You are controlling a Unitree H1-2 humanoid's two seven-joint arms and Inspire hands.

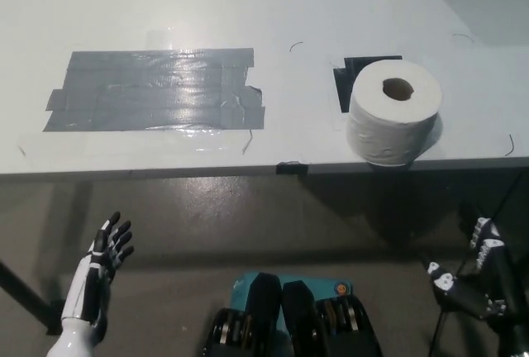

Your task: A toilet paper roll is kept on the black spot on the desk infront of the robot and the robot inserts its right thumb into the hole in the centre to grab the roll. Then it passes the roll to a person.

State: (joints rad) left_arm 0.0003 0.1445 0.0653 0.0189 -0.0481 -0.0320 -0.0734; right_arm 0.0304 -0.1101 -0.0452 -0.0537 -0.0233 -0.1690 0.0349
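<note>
Toilet roll [393, 111]: upright, hole up, near worktop [331, 10] edge, beyond right robot hand [475, 278], released. Left robot hand [103, 270] released, farther.

Soft matt paper roll [393, 111] on smooth desk [124, 10]; glossy wrinkled grey tape patch [157, 90].

The white left hand [101, 268] rests low, fingers spread; the black right hand [473, 278] hangs low, fingers apart.
</note>
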